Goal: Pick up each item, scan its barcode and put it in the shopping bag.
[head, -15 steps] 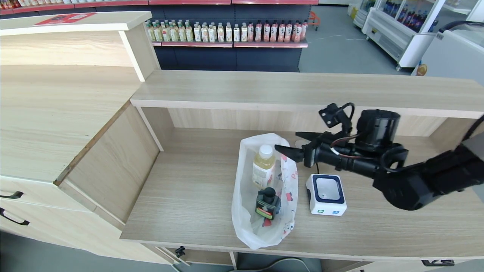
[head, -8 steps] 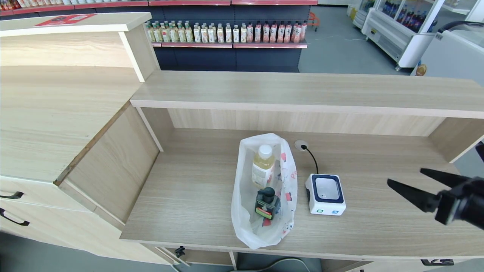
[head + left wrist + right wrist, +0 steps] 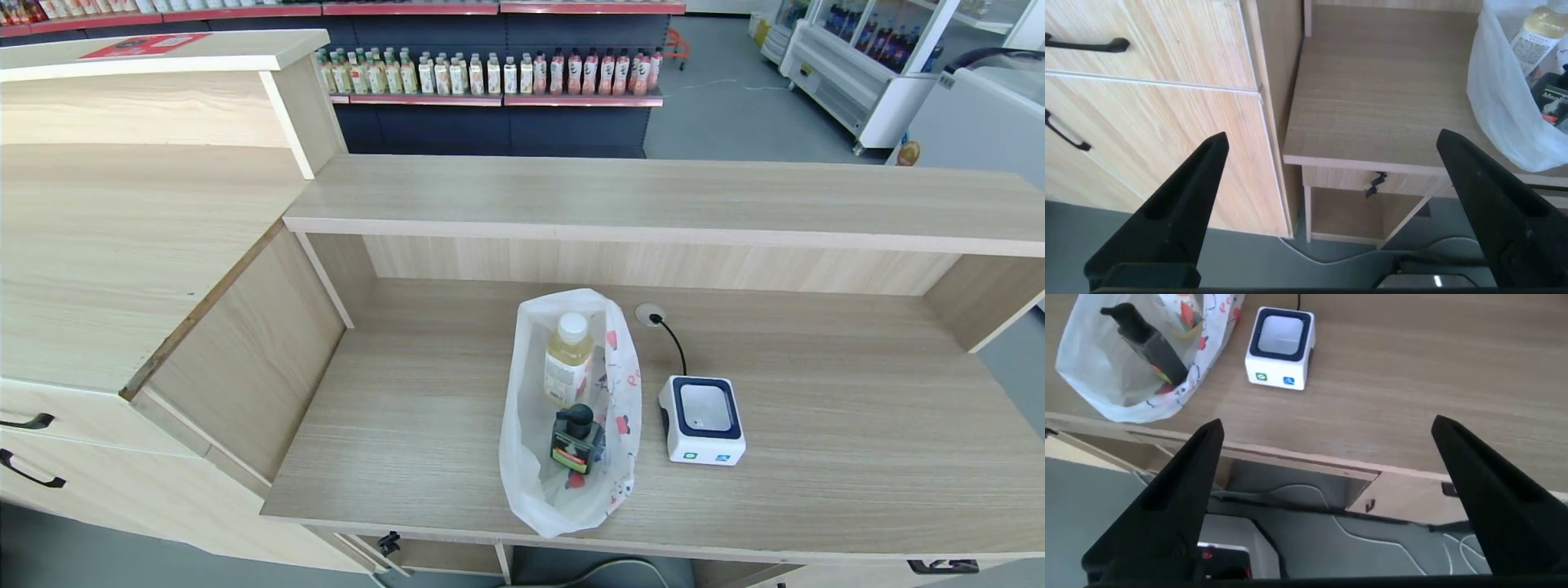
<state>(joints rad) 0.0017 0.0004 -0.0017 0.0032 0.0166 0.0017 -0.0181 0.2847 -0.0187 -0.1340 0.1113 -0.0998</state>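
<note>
Your juice bottle (image 3: 567,359) and dark pump bottle (image 3: 578,441) sit in the shopping bag (image 3: 522,457) just left of the scanner (image 3: 704,420), likely why your left gripper (image 3: 1332,137) and right gripper (image 3: 1327,423) hang empty, jaws wide apart, off the counter's (image 3: 857,457) near edge.

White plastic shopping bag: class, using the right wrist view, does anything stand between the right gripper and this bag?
Nothing visible does. The right gripper hangs open off the wooden counter's front edge; bare counter lies between it and the white plastic shopping bag. The white barcode scanner stands beside the bag, apart.
</note>
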